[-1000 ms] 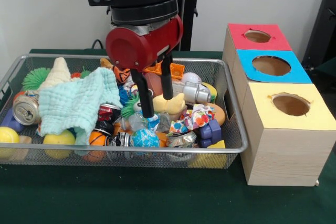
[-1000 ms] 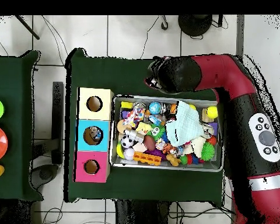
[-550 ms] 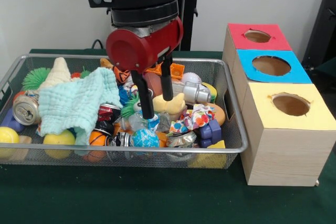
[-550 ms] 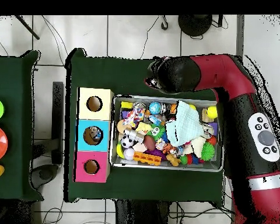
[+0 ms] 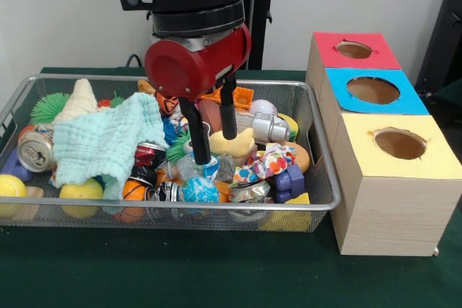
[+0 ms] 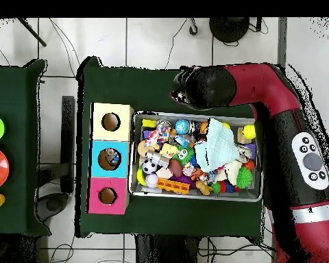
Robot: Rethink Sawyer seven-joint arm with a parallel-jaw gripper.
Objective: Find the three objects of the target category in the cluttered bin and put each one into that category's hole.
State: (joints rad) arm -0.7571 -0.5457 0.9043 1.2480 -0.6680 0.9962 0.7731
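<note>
**Gripper in front of the toy pile**

We see the gripper [image 5: 214,140] with fingers apart, holding nothing, tips held high, clear of the toys in the wire bin [image 5: 317,200]. A yellow duck [image 5: 234,143] lies among them. The three-holed box [image 5: 386,178] stands next to the bin.

Front view: even, soft indoor light, moderately bright, no hard shadows. Faint shadow under the wire basket [image 5: 317,203] on the green cloth [image 5: 180,272], at about 6 o'clock. Inside the box holes [image 5: 399,143] it is darker, the brightest rim at 3 o'clock. Small glints on the crushed can [image 5: 35,151] and on the red arm housing [image 5: 195,59], highlight toward 11 o'clock. Focus fair across the basket; fine mesh slightly soft.

Overhead view: bright, flat light on the pale floor tiles [image 6: 153,41], nearly washed out. Green cloth reads very dark. Small things in the basket are blurred and hard to tell apart.
</note>
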